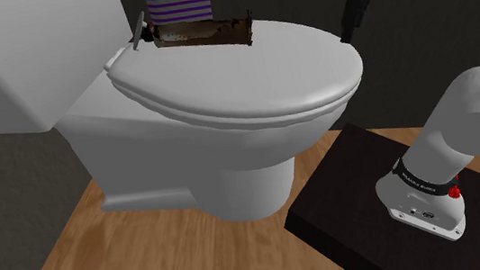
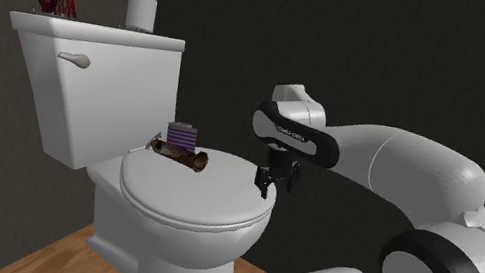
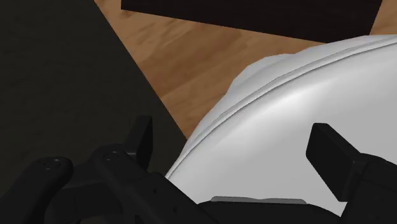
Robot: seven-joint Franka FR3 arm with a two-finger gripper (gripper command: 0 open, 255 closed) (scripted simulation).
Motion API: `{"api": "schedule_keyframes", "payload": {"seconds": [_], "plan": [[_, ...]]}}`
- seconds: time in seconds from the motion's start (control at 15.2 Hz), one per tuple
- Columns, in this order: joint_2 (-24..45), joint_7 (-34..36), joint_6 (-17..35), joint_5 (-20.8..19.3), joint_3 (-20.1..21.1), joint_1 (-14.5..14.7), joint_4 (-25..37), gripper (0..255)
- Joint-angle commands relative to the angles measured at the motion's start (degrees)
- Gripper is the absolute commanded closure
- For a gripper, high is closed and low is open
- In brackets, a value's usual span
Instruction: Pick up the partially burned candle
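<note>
While fingers point(image 3: 331, 149) stand apart, candle point(image 1: 178, 2) well away

My arm point(image 2: 407, 173) is white, built of fat, rounded, smooth-shelled links, with dark rings point(image 2: 396, 264) at the joints. A black band point(image 2: 296, 134) with small white lettering wraps the wrist end. My base point(image 1: 422, 210) is a pale flange with small dark holes and a red button point(image 1: 454, 192). My fingers point(image 3: 334, 153) are all black — blocky, flat-ended — on a black housing point(image 3: 95, 191) with rounded knobs.
</note>
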Motion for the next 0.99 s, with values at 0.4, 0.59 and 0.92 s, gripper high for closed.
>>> {"api": "schedule_keyframes", "payload": {"seconds": [0.4, 0.59, 0.92], "plan": [[12.6, -2.0, 1.3, 5.1, 0.9, 3.7, 9.8, 0], [18.6, -3.2, 1.2, 7.5, 1.3, 5.3, 15.3, 0], [28.5, -5.3, -0.2, 11.4, 2.2, 7.8, 25.6, 0]]}}
